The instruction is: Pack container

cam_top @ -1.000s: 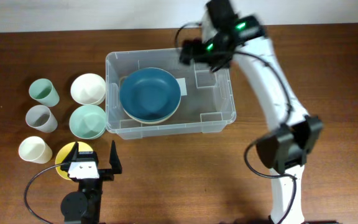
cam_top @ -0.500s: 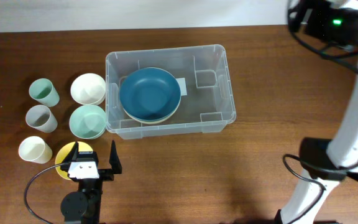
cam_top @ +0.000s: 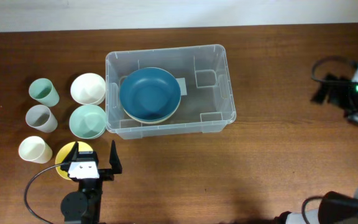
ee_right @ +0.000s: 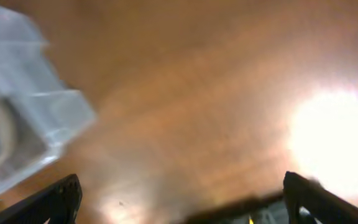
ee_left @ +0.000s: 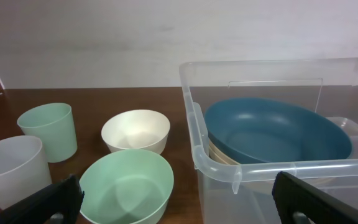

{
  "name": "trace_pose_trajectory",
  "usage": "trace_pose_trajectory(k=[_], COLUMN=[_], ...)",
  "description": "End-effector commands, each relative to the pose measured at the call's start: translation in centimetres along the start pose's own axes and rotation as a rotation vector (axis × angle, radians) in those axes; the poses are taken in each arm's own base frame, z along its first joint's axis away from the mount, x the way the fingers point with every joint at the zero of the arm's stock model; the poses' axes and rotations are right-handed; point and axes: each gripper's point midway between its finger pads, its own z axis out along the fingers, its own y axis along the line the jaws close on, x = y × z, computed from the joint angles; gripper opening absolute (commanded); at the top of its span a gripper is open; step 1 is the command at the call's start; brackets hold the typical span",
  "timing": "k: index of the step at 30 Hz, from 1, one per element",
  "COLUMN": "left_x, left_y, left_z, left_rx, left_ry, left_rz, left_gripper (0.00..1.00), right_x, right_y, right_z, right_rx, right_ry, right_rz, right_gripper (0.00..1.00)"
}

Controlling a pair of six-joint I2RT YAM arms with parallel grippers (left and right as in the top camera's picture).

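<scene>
Only a blurred corner of the container shows beyond the right gripper.

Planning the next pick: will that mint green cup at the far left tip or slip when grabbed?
The mint green cup stands upright, empty, narrowing toward its base, so a push near the rim would probably tip it. It is likely light. Its smooth sloped wall might slip.
</scene>
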Motion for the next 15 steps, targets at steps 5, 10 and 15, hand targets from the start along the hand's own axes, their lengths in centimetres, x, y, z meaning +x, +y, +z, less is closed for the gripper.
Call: trace_pose_trajectory(k=[5, 10, 15], left_x=[0.2, 0.1, 0.2], left_y=[-0.1, -0.1, -0.1], left_z=[0.0, 0.0, 0.0], left_rx=[0.005, 0.005, 0.005], left_ry=[0.003, 0.003, 0.003], left_rz=[-0.007, -0.007, -0.007], left_gripper=[1.0, 0.99, 1.0], right_x=[1.5, 1.2, -0.4], right_y=[-6.5, -8.6, -10.5], right_z=[4.3, 6.3, 8.1], right_rx=[0.003, 0.004, 0.017], right_ry=[0.105, 0.09, 0.015], right_rz=[0.225, 0.287, 0.321], right_gripper=[0.99, 0.99, 0.99])
